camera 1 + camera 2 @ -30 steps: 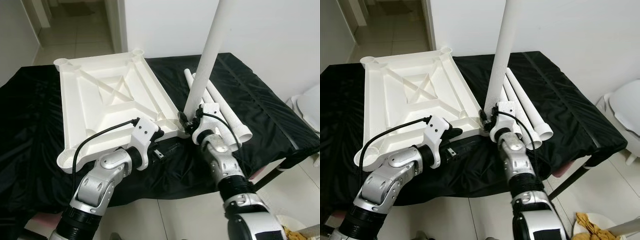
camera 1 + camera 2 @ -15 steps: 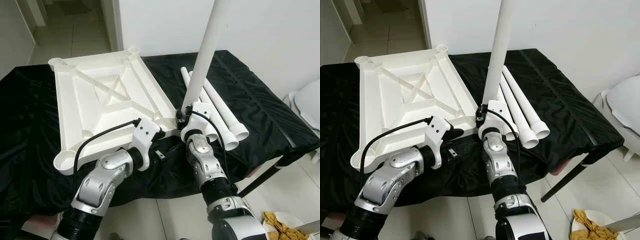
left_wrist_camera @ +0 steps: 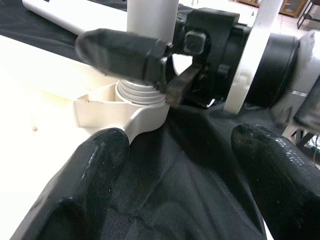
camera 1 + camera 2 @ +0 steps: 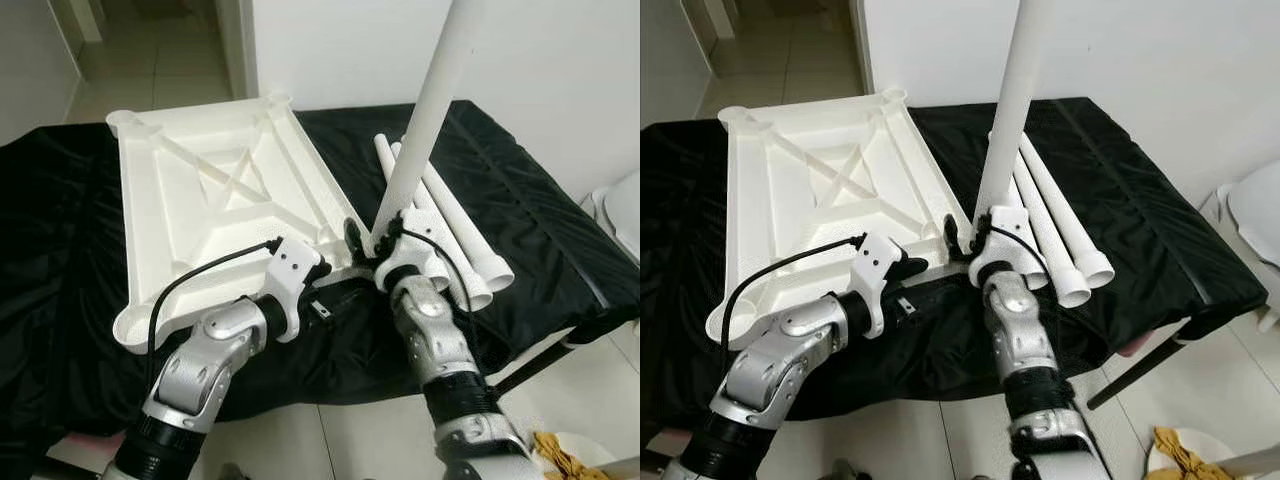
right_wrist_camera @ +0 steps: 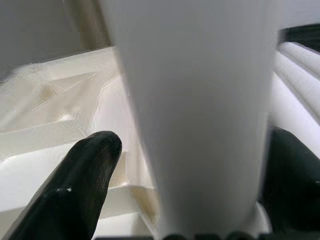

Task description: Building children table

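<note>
A: What is the right gripper (image 4: pixel 975 238) doing?

B: Its two fingers are open round the foot of a leg (image 4: pixel 1012 105), which stands nearly upright in the near right corner socket (image 3: pixel 131 106) of the top (image 4: pixel 205 205). The top lies underside up on the black cloth (image 4: pixel 520 215), I'd judge so the sockets face upward for the legs.

A: And the left gripper (image 3: pixel 185 170)?

B: Fingers spread, holding nothing, at the top's near edge just left of that corner, probably to steady it.

A: Is the leg seated?

B: The head views hide the joint behind the grippers. The left wrist view shows the leg's ribbed end entering the socket, some ribs above the rim, so likely not fully home.

A: Other legs?

B: They lie together on the cloth, right of the top (image 4: pixel 460 225).
</note>
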`<state>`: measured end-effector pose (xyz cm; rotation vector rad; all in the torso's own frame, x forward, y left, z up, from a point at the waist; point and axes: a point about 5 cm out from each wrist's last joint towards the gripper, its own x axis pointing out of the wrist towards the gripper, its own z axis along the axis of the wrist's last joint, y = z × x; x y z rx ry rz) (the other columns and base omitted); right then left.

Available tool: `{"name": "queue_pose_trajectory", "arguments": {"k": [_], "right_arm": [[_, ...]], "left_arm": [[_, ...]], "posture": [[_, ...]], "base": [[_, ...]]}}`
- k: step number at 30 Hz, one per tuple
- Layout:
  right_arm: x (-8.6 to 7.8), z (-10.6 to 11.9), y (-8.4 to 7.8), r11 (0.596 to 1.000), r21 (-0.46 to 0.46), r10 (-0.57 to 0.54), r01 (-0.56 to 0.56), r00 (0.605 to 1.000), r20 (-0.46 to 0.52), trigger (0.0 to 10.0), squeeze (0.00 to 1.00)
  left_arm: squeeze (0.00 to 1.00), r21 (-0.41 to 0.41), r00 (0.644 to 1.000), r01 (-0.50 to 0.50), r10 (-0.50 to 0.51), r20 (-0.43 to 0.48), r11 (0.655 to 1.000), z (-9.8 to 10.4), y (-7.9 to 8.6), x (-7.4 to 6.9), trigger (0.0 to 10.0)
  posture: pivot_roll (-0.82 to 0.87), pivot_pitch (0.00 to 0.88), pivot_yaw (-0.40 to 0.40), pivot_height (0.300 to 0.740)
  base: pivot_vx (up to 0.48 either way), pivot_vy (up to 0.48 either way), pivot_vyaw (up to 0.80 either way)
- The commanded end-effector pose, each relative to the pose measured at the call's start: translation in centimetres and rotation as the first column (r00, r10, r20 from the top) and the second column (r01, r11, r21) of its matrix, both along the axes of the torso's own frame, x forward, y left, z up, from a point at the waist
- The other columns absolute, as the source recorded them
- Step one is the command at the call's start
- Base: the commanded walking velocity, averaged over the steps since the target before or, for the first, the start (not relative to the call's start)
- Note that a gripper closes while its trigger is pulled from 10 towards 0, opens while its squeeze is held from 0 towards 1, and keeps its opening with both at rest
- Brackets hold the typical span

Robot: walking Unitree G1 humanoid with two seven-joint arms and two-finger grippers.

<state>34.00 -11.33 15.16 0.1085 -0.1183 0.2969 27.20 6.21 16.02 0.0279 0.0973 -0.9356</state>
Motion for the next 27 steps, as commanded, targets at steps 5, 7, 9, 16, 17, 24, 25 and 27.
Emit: {"name": "queue_pose_trajectory", "arguments": {"k": [5,7,9,16,17,24,25,27], "right_arm": [[0.1,-0.1,-1.9,0.991,-0.047,0.125,-0.126,0.992,-0.017,10.0,0.00],[0.1,-0.1,-2.3,0.978,-0.090,0.188,-0.188,0.982,-0.013,10.0,0.00],[0.1,0.0,-2.7,0.968,-0.094,0.233,-0.233,0.972,-0.018,10.0,0.00],[0.4,-0.1,-3.6,0.945,-0.125,0.300,-0.302,0.953,-0.037,10.0,0.00],[0.6,0.0,-3.9,0.939,-0.133,0.314,-0.317,0.948,-0.043,10.0,0.00],[1.8,0.1,-5.3,0.921,-0.186,0.338,-0.343,0.939,-0.060,10.0,0.00],[1.8,0.1,-5.3,0.921,-0.186,0.338,-0.343,0.939,-0.060,10.0,0.00],[1.9,0.1,-5.4,0.920,-0.199,0.332,-0.338,0.941,-0.063,10.0,0.00]], "left_arm": [[0.00,0.005,1.000,-0.016,0.016,0.003,1.000,0.0,-0.1,0.0,10.0],[0.00,0.006,1.000,-0.014,0.014,0.004,1.000,0.0,-0.1,0.0,10.0],[0.00,0.006,1.000,-0.012,0.012,0.005,1.000,0.0,-0.2,0.0,10.0],[0.00,0.008,1.000,-0.010,0.010,0.007,1.000,0.0,-0.2,0.1,10.0],[0.00,0.009,1.000,-0.009,0.009,0.007,1.000,0.0,-0.1,0.1,10.0],[0.00,0.012,1.000,-0.010,0.010,0.012,1.000,0.2,0.0,0.2,10.0],[0.00,0.012,1.000,-0.010,0.010,0.012,1.000,0.2,0.0,0.2,10.0],[0.00,0.012,1.000,-0.010,0.010,0.012,1.000,0.2,0.0,0.3,10.0]], "posture": [[-0.06,0.000,-0.015,0.740],[-0.06,0.000,-0.014,0.740],[-0.06,0.000,-0.012,0.740],[-0.06,0.000,-0.009,0.740],[-0.06,0.000,-0.006,0.740],[-0.05,0.000,0.003,0.740],[-0.05,0.000,0.003,0.740],[-0.05,0.000,0.004,0.740]], "base": [[0.000,0.000,0.00],[0.000,0.000,0.00],[0.000,0.000,0.00],[0.000,0.000,0.00],[0.000,0.000,0.00],[0.000,0.000,0.00],[0.000,0.000,0.00],[0.000,0.000,0.00]]}}
